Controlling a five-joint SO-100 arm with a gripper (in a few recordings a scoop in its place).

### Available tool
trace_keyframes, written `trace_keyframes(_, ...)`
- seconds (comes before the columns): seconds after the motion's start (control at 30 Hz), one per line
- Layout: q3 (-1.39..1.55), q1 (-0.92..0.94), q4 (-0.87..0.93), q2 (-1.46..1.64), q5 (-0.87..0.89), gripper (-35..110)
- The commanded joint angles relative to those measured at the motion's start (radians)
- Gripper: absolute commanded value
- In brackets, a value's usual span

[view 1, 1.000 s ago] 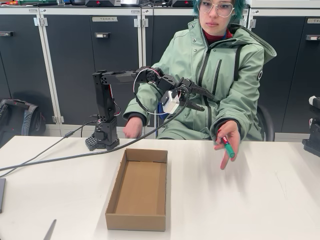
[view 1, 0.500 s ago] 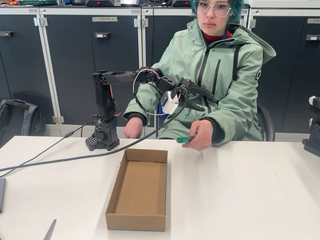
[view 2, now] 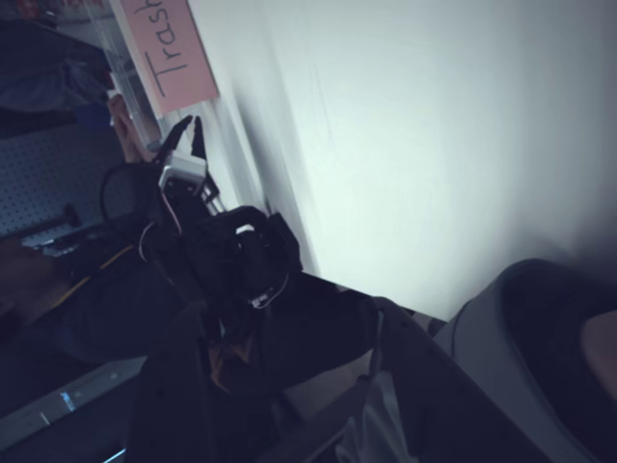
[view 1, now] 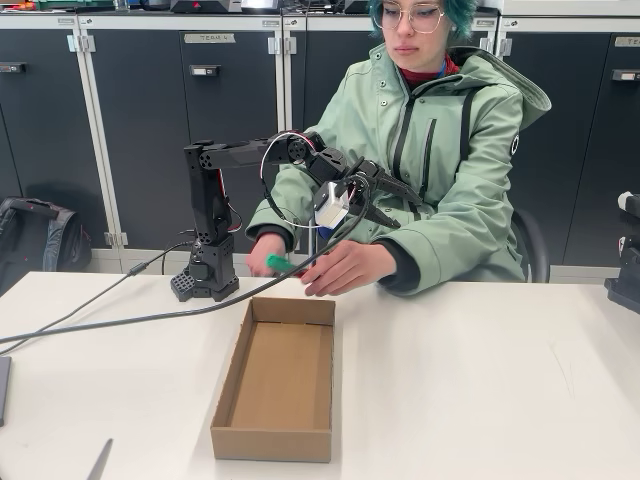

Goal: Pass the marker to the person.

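Raised in front of the person's (view 1: 430, 150) chest, the gripper (view 1: 400, 200) on my arm (view 1: 215, 215) hangs in the air with its two dark fingers spread apart and nothing between them, as the fixed view shows it. I see the arm reaching out level from its base, which stands near the far left part of the tabletop (view 1: 500, 390), with a cable (view 1: 120, 320) trailing from it across the tabletop toward the left edge. I find the marker (view 1: 280, 264) in the person's hand (view 1: 345, 268), just above the far edge of the tabletop; only its green end sticks out to the left of the fingers, and it is well below the gripper and apart from it. That hand hovers just beyond the far short wall of an open cardboard box (view 1: 278, 380), which lies on the tabletop from close to the far edge toward the near edge. The person's other hand (view 1: 265, 252) rests behind the far edge, beside the arm's base. My wrist view is dim: I make out the pale tabletop (view 2: 415, 135), a pink paper sign (view 2: 169, 48) with handwriting at the top left, and a dark tangle of wires and equipment (view 2: 231, 251) below it.
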Motion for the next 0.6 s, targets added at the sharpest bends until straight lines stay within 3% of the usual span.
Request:
trace_keyframes(0.0, -0.078, 0.005, 0.006, 0.067, -0.017, 33)
trace_keyframes(0.57, -0.091, 0.009, 0.064, 0.087, -0.023, 32)
